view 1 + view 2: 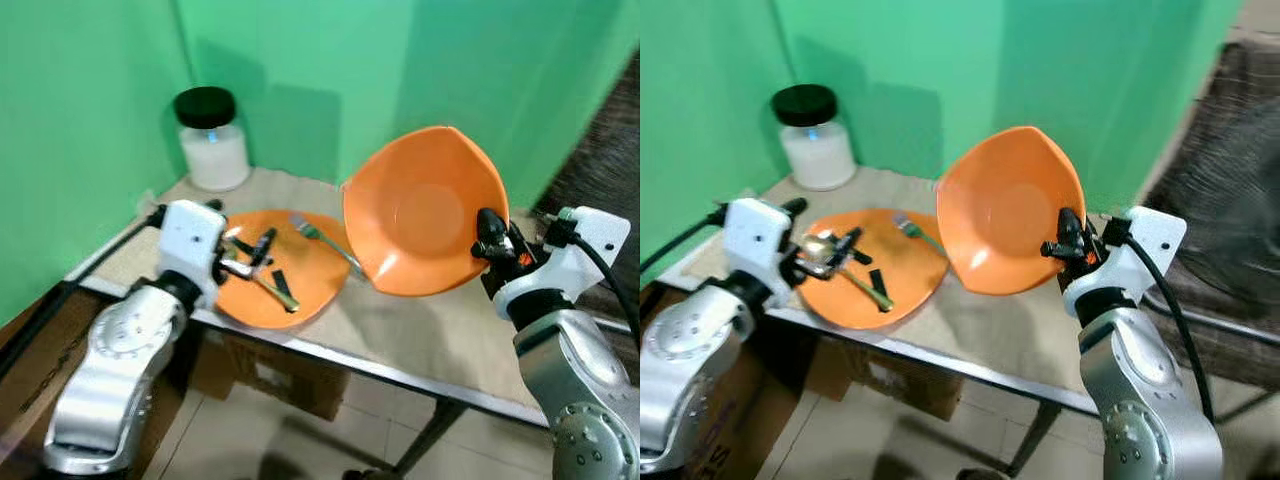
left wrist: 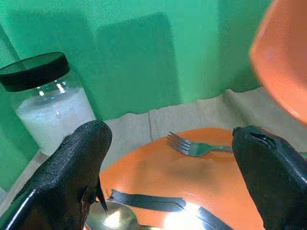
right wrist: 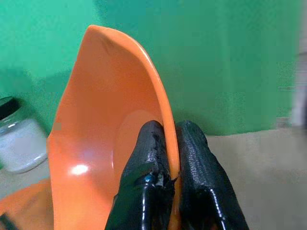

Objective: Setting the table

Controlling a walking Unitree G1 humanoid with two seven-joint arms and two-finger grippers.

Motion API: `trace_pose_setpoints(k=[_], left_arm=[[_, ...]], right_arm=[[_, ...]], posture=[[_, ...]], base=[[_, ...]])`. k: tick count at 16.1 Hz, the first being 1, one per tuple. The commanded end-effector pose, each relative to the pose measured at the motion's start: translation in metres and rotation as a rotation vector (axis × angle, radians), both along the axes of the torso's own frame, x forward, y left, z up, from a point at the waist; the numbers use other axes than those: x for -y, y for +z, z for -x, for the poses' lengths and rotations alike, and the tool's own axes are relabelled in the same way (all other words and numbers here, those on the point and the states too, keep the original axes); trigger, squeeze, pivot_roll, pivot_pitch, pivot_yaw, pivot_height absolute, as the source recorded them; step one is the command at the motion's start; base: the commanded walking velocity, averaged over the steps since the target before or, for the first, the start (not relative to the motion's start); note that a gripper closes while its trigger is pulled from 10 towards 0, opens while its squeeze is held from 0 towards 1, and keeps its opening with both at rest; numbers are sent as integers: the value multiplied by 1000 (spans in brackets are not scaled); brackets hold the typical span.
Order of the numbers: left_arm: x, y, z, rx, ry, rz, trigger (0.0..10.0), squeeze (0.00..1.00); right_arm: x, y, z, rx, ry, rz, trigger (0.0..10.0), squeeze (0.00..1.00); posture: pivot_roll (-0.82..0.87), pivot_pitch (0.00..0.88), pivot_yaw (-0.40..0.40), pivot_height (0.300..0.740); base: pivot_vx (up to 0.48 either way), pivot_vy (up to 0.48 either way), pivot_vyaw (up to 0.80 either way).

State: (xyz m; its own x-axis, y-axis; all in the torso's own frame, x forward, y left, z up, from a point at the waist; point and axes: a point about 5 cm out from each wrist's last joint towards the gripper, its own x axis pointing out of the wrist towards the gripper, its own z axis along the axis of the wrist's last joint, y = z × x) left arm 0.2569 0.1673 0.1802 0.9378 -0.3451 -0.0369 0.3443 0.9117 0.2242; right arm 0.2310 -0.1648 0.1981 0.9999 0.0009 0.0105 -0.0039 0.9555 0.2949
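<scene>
The right gripper's (image 1: 488,240) jaws are pinching the tilted orange bowl's (image 1: 425,210) rim, just beside the flat orange plate (image 1: 300,270); the left gripper's (image 1: 250,262) jaws are gaping over that plate's spoon (image 1: 275,287).

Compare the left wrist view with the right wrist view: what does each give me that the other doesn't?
Left wrist alone: the left pincer open above the orange plate, with a fork and a spoon on it.

Right wrist alone: the right pincer shut on the rim of the orange bowl, one finger inside, the other outside, the bowl held tilted on edge.

Both: the black-lidded jar of white contents, the green wall, and part of the bowl.
</scene>
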Motion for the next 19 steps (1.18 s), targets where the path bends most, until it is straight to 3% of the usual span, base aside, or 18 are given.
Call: trace_pose_setpoints(k=[1,5,19], left_arm=[[-3,2,0,11,13,-1,10000,0],[-4,2,-1,12,25,9,10000,0],[-3,5,-4,26,40,37,10000,0]], right_arm=[[1,8,0,56,-33,8,10000,0],[-6,4,-1,47,65,-33,10000,0],[-4,6,1,54,44,-39,10000,0]], posture=[[38,0,-16,740],[35,0,-21,740],[25,0,-14,740]], base=[[0,0,-788],[0,0,-794],[0,0,-800]])
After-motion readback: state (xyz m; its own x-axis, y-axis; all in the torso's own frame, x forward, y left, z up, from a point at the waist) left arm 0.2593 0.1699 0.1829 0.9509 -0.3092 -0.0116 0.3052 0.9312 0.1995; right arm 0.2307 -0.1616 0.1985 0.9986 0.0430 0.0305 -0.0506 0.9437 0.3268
